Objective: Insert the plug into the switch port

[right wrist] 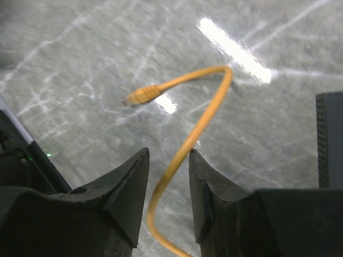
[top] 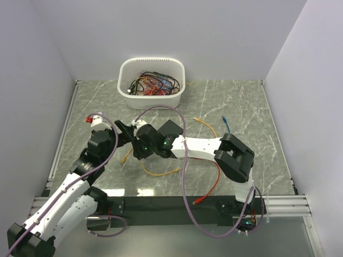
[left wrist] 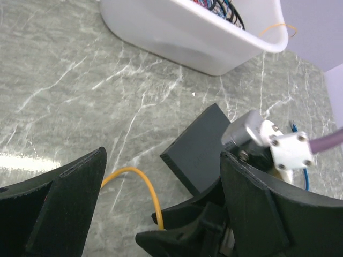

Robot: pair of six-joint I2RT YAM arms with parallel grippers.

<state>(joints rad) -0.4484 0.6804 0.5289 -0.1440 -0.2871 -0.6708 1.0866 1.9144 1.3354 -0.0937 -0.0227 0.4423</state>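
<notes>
Right wrist view: the right gripper (right wrist: pixel 169 155) stands part open astride the yellow cable (right wrist: pixel 206 115). A gap shows on either side of the cable, so no pinch is seen. The plug (right wrist: pixel 142 95) lies on the table (right wrist: pixel 80 48) at 11 o'clock from the fingertips, clear of them. The switch (right wrist: pixel 329 139) shows only as a black edge at 3 o'clock, and its ports cannot be made out.

Left wrist view: the left gripper (left wrist: pixel 161 160) is spread wide and holds nothing. The switch lies at 1 o'clock from it, with the tub (left wrist: pixel 177 37) beyond at 12 o'clock.

Top external view: the switch sits near the table's middle, at 6 o'clock from the tub. Both grippers are close at its 8 o'clock side. The plug rests further out at 8 o'clock, apart from the switch. An orange cable (top: pixel 213 184) lies at 4 o'clock and a blue cable (top: pixel 226 124) at 3 o'clock.
</notes>
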